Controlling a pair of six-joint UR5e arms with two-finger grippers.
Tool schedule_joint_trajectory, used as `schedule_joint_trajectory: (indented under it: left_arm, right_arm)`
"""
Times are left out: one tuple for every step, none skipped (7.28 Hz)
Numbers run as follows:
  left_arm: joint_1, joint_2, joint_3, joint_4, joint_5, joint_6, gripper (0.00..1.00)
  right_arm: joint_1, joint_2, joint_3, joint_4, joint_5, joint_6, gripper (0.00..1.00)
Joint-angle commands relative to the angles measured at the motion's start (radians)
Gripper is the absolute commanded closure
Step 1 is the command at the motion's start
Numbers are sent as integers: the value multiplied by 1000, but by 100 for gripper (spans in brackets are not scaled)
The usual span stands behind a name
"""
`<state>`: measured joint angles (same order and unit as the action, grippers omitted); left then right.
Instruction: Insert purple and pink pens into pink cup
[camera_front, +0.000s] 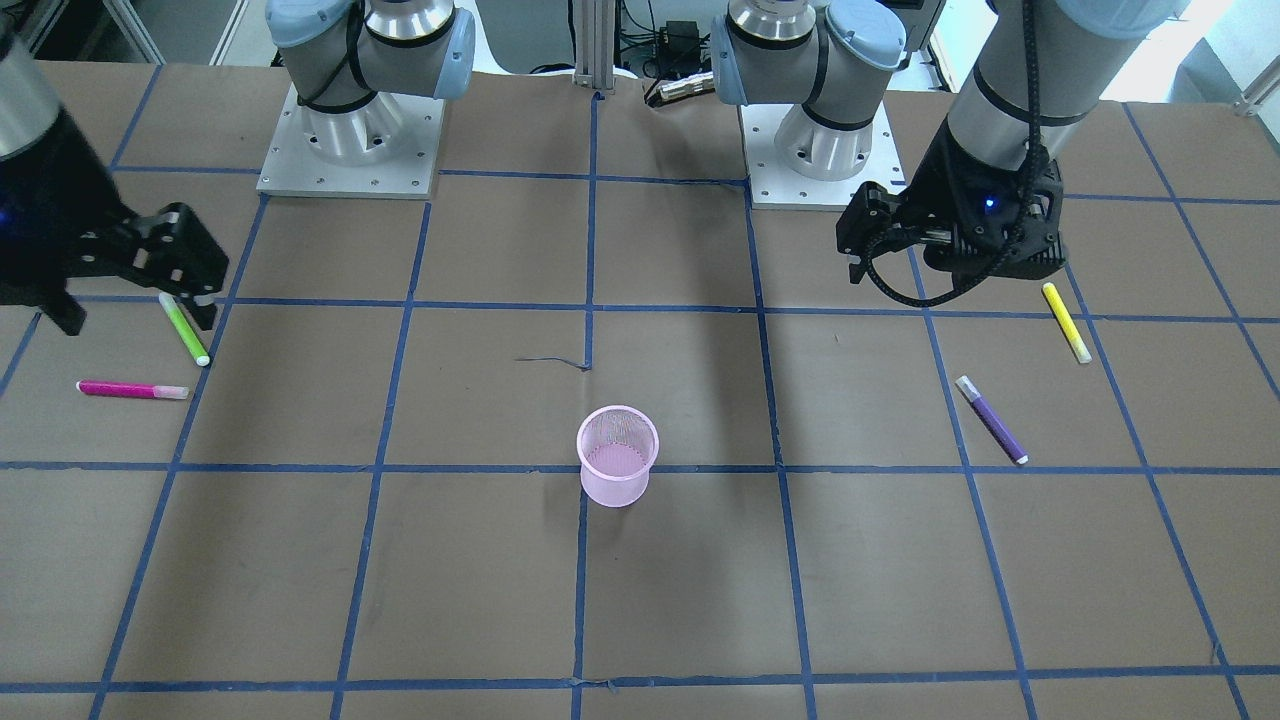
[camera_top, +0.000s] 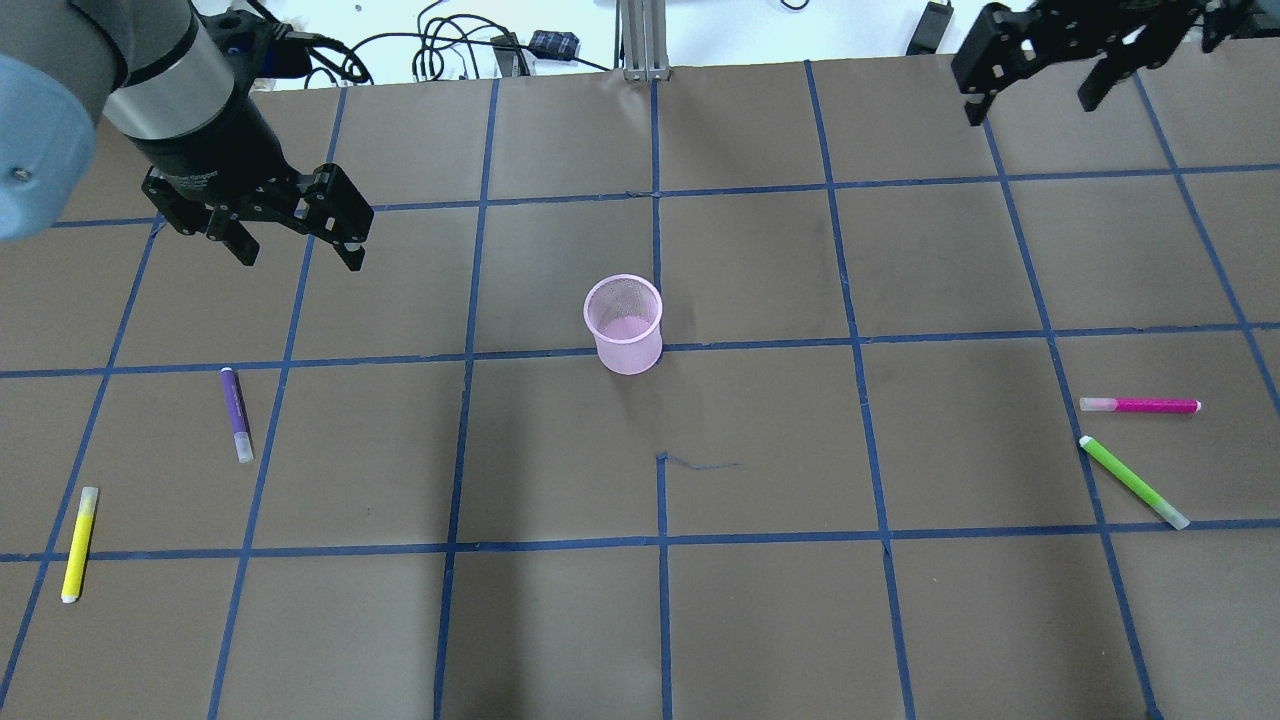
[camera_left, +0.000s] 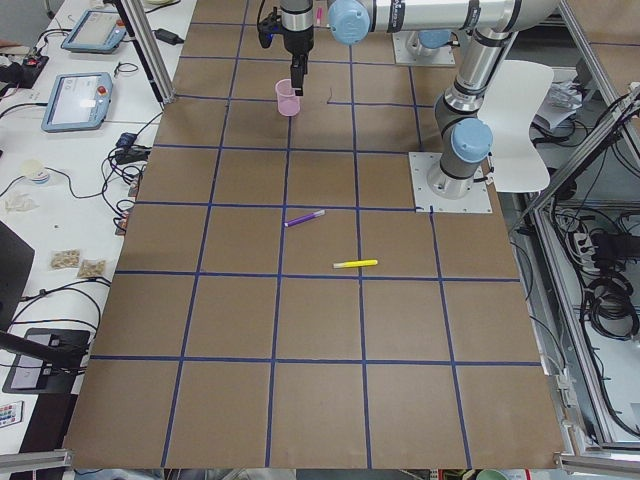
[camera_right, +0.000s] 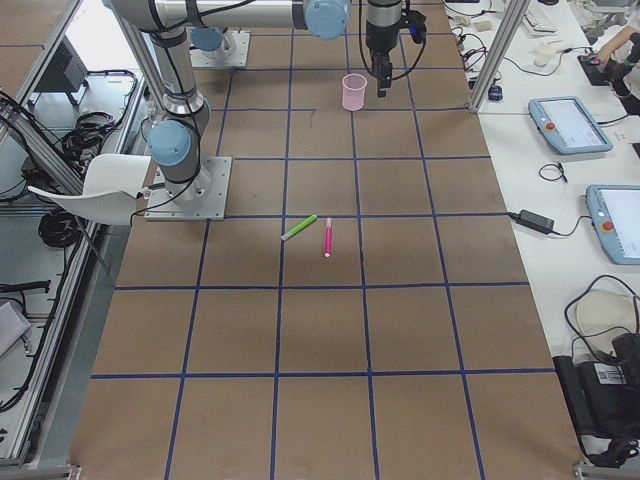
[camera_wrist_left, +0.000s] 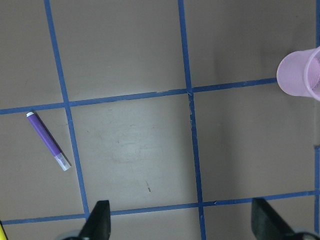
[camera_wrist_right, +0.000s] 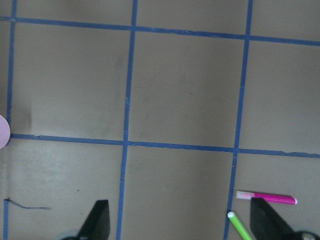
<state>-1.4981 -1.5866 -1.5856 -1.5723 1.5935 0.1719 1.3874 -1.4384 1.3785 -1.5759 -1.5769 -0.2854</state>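
The pink mesh cup (camera_top: 624, 325) stands upright and empty at the table's middle. The purple pen (camera_top: 236, 414) lies flat on the robot's left side, also in the left wrist view (camera_wrist_left: 48, 141). The pink pen (camera_top: 1140, 405) lies flat on the right side, also in the right wrist view (camera_wrist_right: 266, 198). My left gripper (camera_top: 300, 258) is open and empty above the table, beyond the purple pen. My right gripper (camera_top: 1030, 105) is open and empty, high over the far right of the table.
A yellow pen (camera_top: 79, 543) lies near the purple one, toward the robot. A green pen (camera_top: 1133, 482) lies just beside the pink pen. The table is brown paper with a blue tape grid (camera_top: 656, 350).
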Motion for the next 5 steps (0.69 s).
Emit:
schedule_joint_trajectory:
  left_arm:
    - [24,-25,-2,8,-1,12,0]
    - [107,-47,-1,15,-4,2,0]
    - [174,-85,-10,75,-4,1,0]
    - [221,-110,-43,153,-4,6,0]
    - [263,-125,-83,213,-6,14,0]
  right_arm:
    - [-181,16,17,11,-2,-264,0]
    - [-267,16,48,10,3,-390,0]
    - [-344,16,91,10,8,-593,1]
    - [-407,16,127,-8,6,-765,2]
    - [-454,18,173,-6,6,-884,1]
